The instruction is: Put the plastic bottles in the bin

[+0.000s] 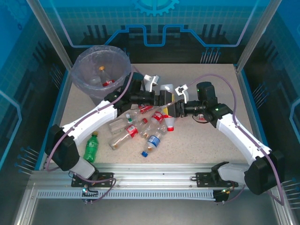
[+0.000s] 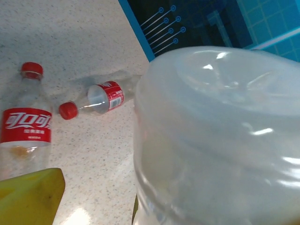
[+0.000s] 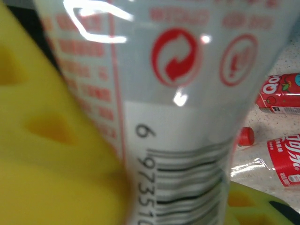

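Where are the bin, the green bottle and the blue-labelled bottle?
bin (image 1: pixel 80 65), top external view, inner left wall
green bottle (image 1: pixel 91 149), top external view, mid-body
blue-labelled bottle (image 1: pixel 153 140), top external view, its label

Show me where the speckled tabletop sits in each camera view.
Top external: the speckled tabletop spans the middle of the frame.
Left wrist: tabletop at upper left, beside a large clear bottle.
Right wrist: tabletop strip at the right edge, behind the gripped barcode bottle.
Shared landmark: red-labelled bottles lying on it.
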